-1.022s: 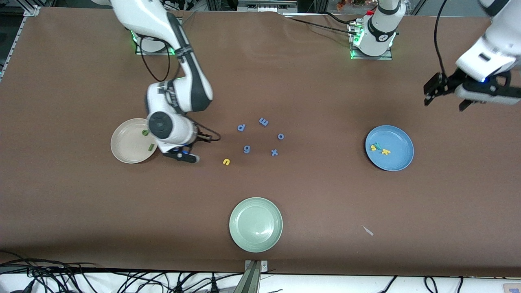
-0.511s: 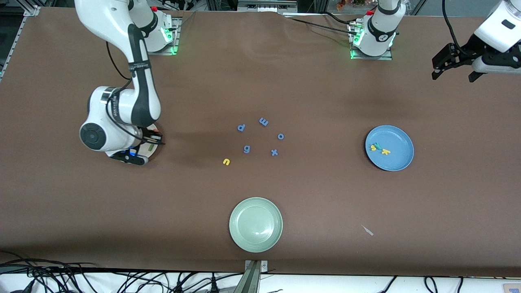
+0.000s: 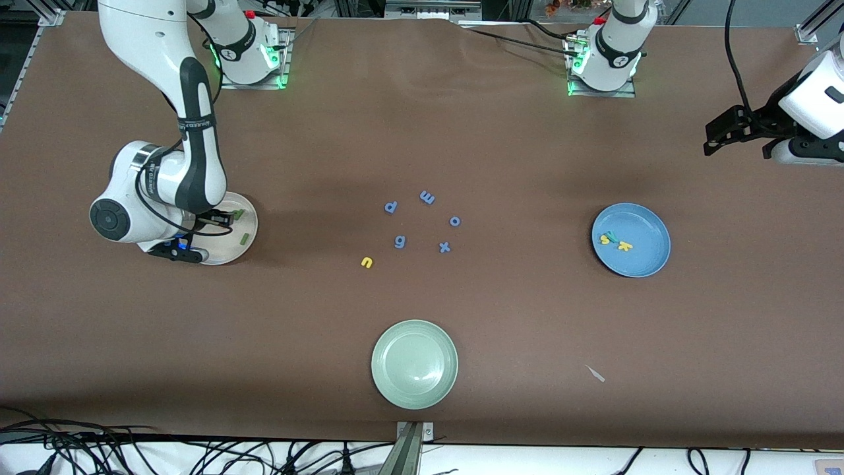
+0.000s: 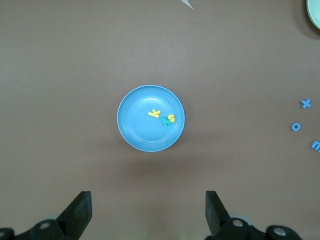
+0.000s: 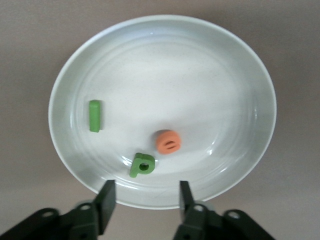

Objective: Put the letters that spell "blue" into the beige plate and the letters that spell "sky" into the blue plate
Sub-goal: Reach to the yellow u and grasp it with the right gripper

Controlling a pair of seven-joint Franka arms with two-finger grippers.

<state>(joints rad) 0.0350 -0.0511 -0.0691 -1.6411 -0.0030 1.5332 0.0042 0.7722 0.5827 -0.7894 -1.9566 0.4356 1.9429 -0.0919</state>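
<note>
- Table (image 3: 501, 316): brown surface carrying three plates and loose foam letters.
- Right arm (image 3: 165, 132): reaches from its base down over the beige plate (image 3: 249, 224), wrist bent so the camera looks straight into the dish. Right gripper (image 5: 144, 197) hangs over the plate's rim with its jaws parted and nothing between them.
- Left arm (image 3: 814, 105): waits high over its own end of the table. Left gripper (image 4: 149, 212) hangs with jaws spread wide, empty, looking down on the blue plate (image 3: 649, 257).
- Pale green plate (image 3: 414, 364): empty, nearest the front camera; not part of the task.
- Beige plate contents: green b (image 5: 142, 165), green l (image 5: 94, 116) and orange e (image 5: 168, 141), all lying flat and apart from one another.
- Blue plate contents: yellow s (image 4: 171, 118), yellow k (image 4: 154, 113) and teal y (image 4: 164, 120), clustered and touching; "sky" looks complete.
- Yellow u (image 3: 366, 262): lies on the table, nearer the front camera than the blue g (image 3: 399, 242); the last letter wanted for "blue".
- Risks, as judged: the u sits close to the blue letters, so a wide approach could nudge or pick up the g; the foam is small and light, so a pinch off its middle could flick it away; a careless rise from the beige plate could clip its rim.
</note>
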